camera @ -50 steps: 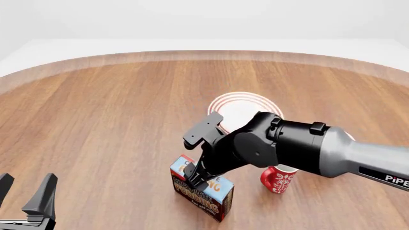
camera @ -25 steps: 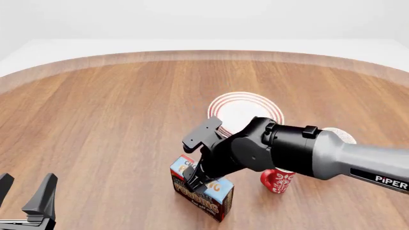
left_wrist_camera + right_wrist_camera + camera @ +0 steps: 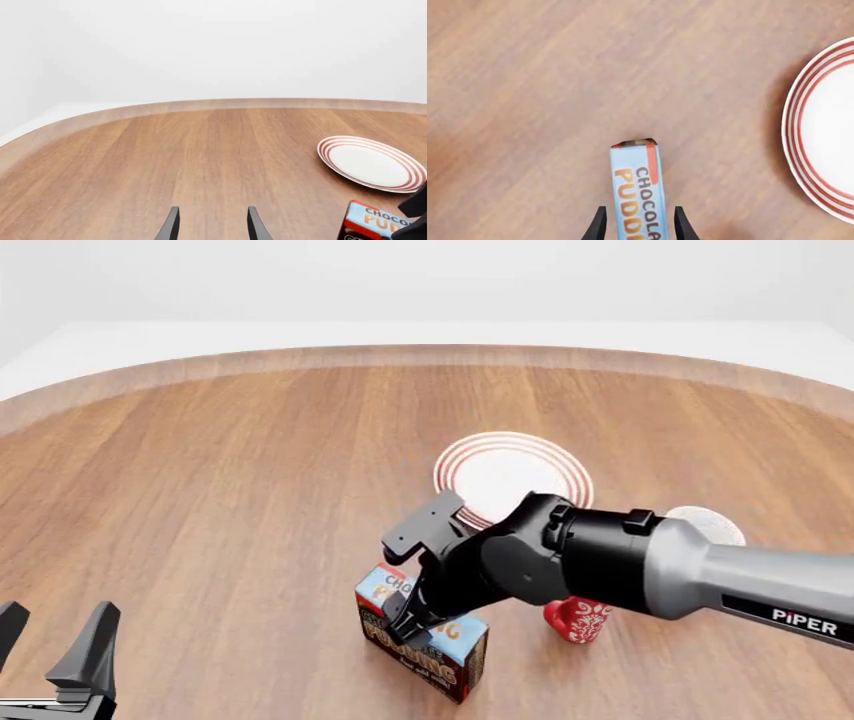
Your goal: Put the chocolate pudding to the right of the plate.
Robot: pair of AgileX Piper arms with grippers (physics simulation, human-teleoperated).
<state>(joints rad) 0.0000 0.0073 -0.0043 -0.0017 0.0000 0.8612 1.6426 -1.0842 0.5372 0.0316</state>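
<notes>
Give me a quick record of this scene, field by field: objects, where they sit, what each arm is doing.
setting: wooden table
chocolate pudding: near edge, in front of the plate
plate: mid-table, bare
red mug: right of the pudding
white mug: mostly hidden behind the right arm
right gripper: fingers straddle the pudding's narrow top; contact not clear
left gripper: open, over bare wood, holding nothing
task state: pudding not yet right of plate

The chocolate pudding (image 3: 424, 640) was a small box with a light-blue top, orange lettering, dark brown sides and a red edge. It stood upright on the table (image 3: 200, 490), near its front edge. The plate (image 3: 514, 472), round and white with concentric red rings, lay flat farther back and slightly right, apart from the box.
</notes>
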